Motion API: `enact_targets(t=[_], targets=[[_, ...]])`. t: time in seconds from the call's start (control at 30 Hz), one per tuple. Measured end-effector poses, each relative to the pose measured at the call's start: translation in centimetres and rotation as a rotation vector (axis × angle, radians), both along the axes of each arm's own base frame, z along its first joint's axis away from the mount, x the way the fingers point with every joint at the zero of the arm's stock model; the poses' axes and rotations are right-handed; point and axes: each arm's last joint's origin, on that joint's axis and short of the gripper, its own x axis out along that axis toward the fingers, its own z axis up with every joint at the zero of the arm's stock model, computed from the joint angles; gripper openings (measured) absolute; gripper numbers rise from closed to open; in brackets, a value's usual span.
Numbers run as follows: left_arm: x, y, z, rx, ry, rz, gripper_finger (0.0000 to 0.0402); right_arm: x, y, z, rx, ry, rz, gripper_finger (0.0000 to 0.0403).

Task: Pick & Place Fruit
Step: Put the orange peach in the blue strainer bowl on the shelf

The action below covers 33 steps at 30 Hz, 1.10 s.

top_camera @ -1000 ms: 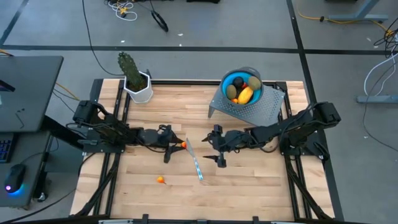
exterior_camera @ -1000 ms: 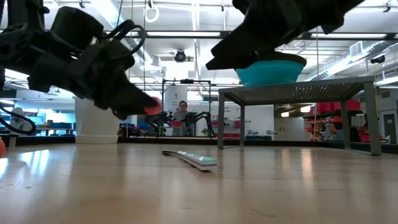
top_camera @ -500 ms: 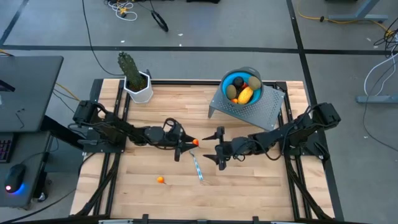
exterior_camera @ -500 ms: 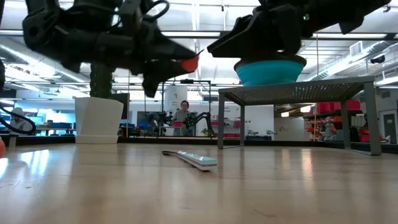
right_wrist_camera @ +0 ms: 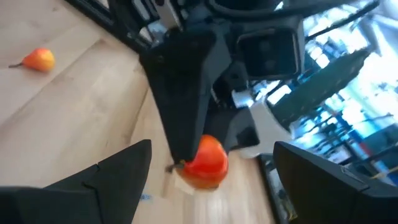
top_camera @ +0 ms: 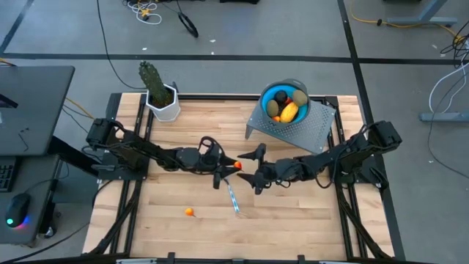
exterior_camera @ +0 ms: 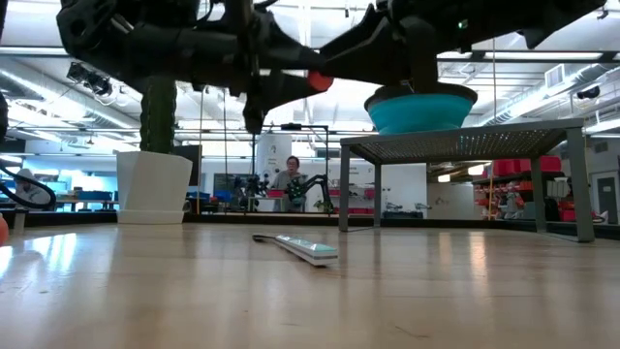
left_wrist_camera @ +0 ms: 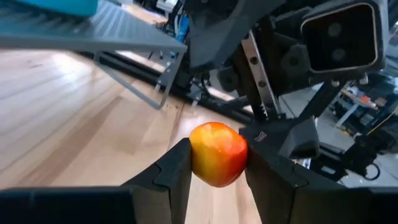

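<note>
The left gripper (top_camera: 229, 167) is clamped on a small orange fruit (left_wrist_camera: 217, 154), held clear of the table mid-centre between the wide-open fingers of the right gripper (top_camera: 249, 167), apparently for handover.

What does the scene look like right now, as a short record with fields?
left gripper: shut on the small orange fruit, held above the table mid-centre
right gripper: open, fingers facing the held fruit, close to it
bowl: blue, on the metal stand, holding yellow, olive-brown and dark fruit
loose orange fruit: on the table, near front left
knife: lying flat below both grippers
</note>
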Motion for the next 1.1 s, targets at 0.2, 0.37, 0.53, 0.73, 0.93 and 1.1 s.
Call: enact_targets(t=[0.2, 0.37, 0.53, 0.73, 0.93, 1.1], targets=[[0.9, 0.1, 1.4, -0.007, -0.048, -0.003, 0.0143, 0.1, 0.0, 0.3, -0.081, -0.014, 0.006, 0.0348], [1.2, 0.1, 1.6, -0.006, -0.036, -0.018, 0.0145, 0.0, 0.0, 0.5, -0.109, -0.031, -0.060, 0.0343], [1.2, 0.1, 1.6, -0.005, -0.041, 0.001, 0.0143, -0.1, 0.4, 0.6, -0.105, -0.043, -0.044, 0.0306], [1.2, 0.1, 1.7, 0.001, -0.043, 0.002, 0.0145, -0.1, 0.5, 0.6, -0.105, -0.041, -0.043, 0.0247], [1.2, 0.1, 1.7, 0.000, -0.049, 0.001, 0.0143, -0.1, 0.5, 0.4, -0.112, -0.020, -0.041, 0.0200], [1.2, 0.1, 1.7, 0.000, -0.048, -0.004, 0.0146, -0.2, 0.5, 0.3, -0.116, -0.009, -0.040, 0.0181]])
